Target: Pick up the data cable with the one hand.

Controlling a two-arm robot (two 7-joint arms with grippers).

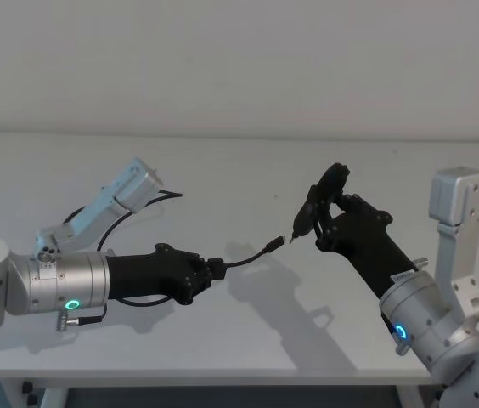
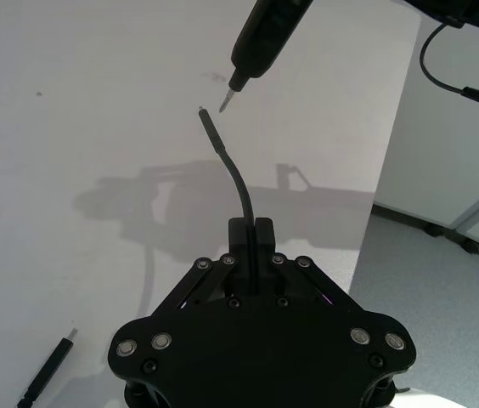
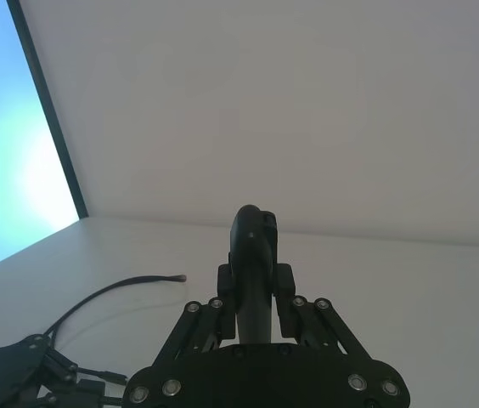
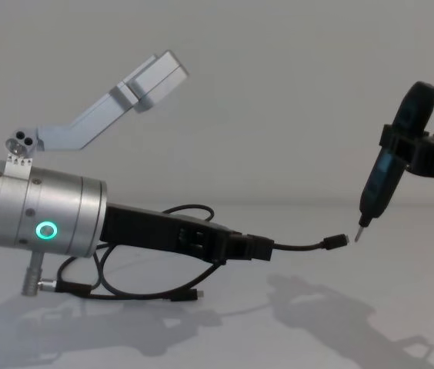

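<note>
A plain white counter (image 1: pixel 248 331) runs back to a bare pale wall (image 1: pixel 239 59); beside the counter, grey floor (image 2: pixel 426 306).

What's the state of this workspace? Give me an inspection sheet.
Surface: white table, bare apart from the cable.
Job's things: data cable gripped near one plug, held off the table; the rest loops back on the table.
Clutter: nothing seen.
Grippers: left pincer shut on the cable; right pincer shut on a black-and-blue tool, tip just short of the plug.
Cables: a short lead with a silver plug at the left wrist.
Surroundings: plain white wall.
</note>
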